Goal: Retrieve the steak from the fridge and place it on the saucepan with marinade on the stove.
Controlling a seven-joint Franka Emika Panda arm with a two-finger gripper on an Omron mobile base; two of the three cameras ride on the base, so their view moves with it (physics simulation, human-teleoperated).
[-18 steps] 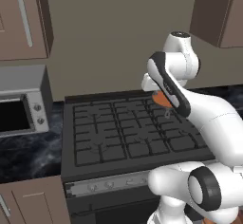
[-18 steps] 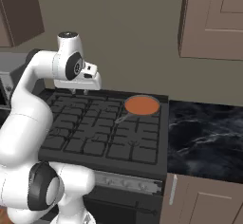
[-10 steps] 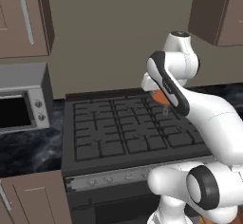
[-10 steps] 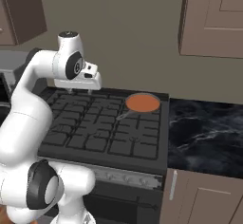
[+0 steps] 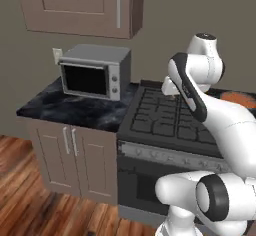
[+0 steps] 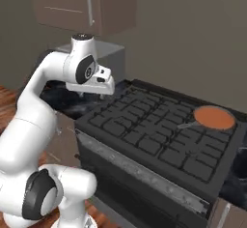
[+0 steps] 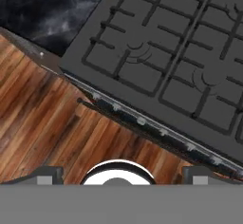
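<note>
The wide black stove point(image 6: 159, 135) carries a grid of matte square grates, with a silver knob strip along its front edge, beside a dark marbled bench point(image 5: 75, 107) holding a boxy grey microwave point(image 5: 95, 72). At the stove's back right corner sits the small round saucepan point(image 6: 214, 117), its thin grey handle pointing forward, filled with smooth orange-red marinade point(image 6: 215, 116). The claw point(image 7: 118, 171) hangs empty above the stove's front left corner, jaws spread wide.

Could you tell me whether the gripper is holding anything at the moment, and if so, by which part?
Nothing is held. The gripper is open and empty above the stove, and the saucepan sits apart on a far burner.
</note>
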